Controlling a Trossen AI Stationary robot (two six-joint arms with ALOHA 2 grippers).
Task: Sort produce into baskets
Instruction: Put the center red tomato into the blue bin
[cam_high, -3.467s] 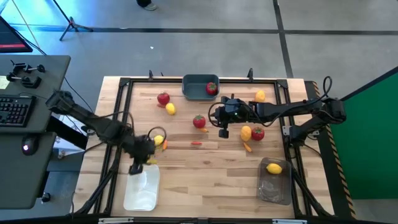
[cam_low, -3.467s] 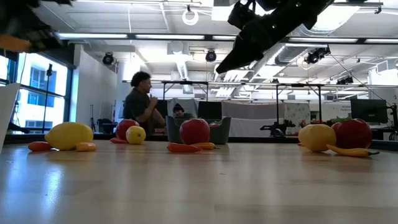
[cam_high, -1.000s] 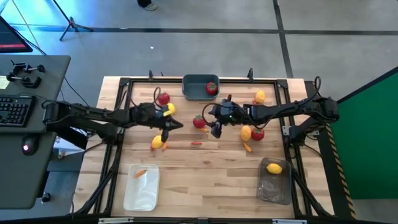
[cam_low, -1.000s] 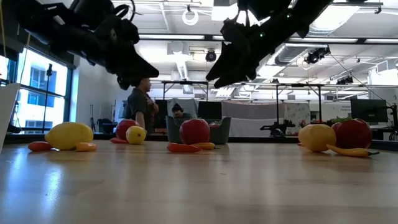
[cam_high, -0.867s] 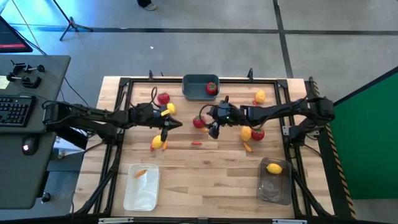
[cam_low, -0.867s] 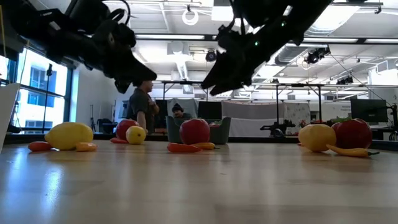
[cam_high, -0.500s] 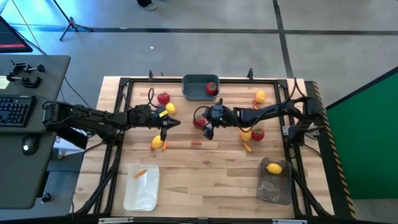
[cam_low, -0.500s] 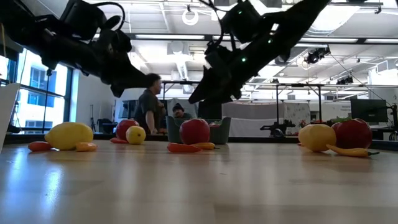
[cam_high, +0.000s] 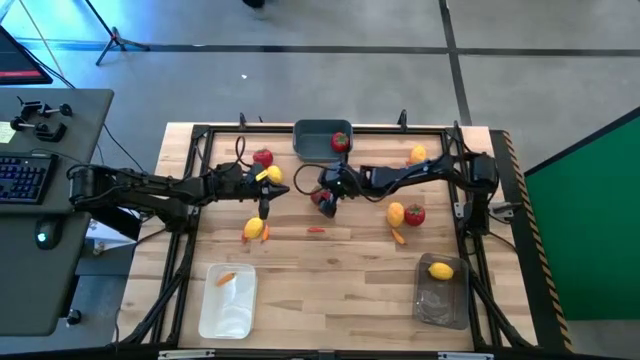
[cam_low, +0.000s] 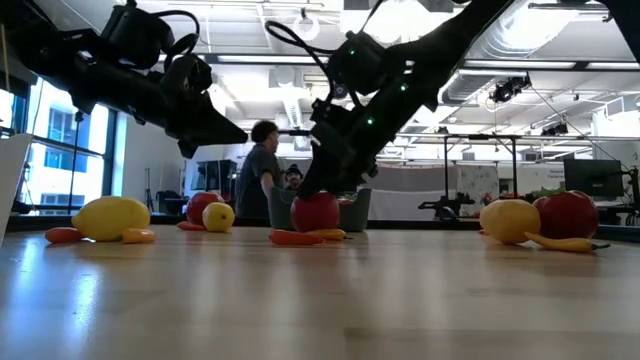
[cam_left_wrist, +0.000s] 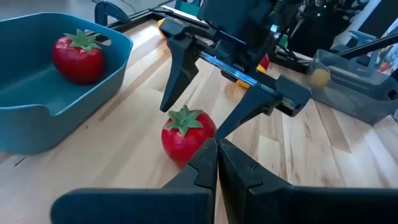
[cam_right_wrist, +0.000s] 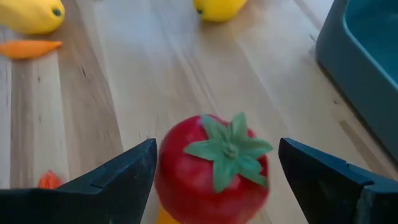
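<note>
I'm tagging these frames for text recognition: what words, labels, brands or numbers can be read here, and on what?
None can be read.
Black keyboard on the grey side desk: key markings too small to read.
Round red toy tomato, blue-grey plastic bin, black right gripper: no print shows.

Readable text: none in any view.
Labels or brands: none legible on the baskets, the produce or the arms.
Numbers and signs: none can be made out on the table or in the room behind it.
Keyboard: its keys show in the high view, but their markings are too small to read.
</note>
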